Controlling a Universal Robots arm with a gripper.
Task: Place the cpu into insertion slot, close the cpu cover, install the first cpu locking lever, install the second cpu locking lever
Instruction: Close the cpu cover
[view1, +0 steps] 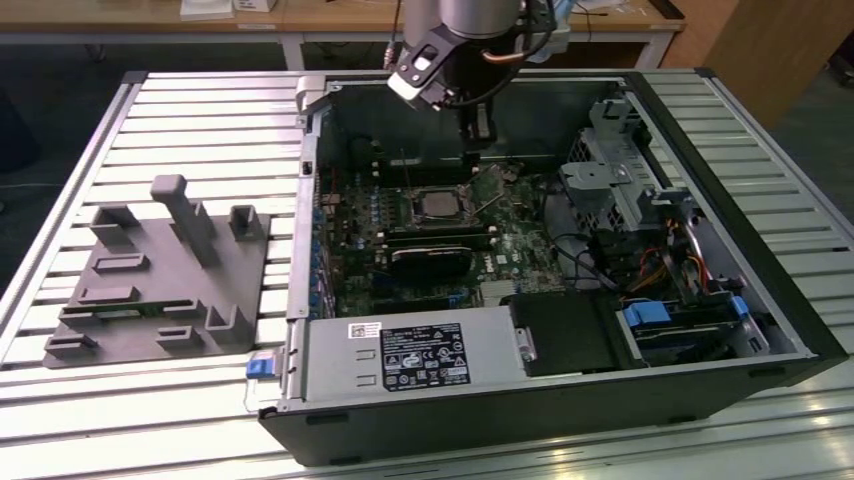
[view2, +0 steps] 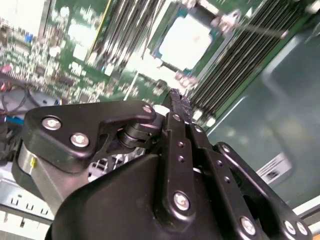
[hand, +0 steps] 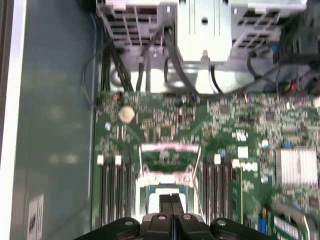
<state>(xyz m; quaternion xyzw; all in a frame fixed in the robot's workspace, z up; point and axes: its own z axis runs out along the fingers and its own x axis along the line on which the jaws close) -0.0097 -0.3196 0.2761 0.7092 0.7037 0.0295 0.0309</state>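
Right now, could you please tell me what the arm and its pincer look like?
The arm is a silver-grey tube ending in black wrist parts, with a pale block on its side and an orange cable beside it. The pincer is matte black, built of linked bars with silver screw heads.

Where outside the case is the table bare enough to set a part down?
Bare slats of the table lie beyond the grey fixture, on the exterior view's left of the computer case; only a thin strip separates the two. Inside the case it is crowded around the gripper.
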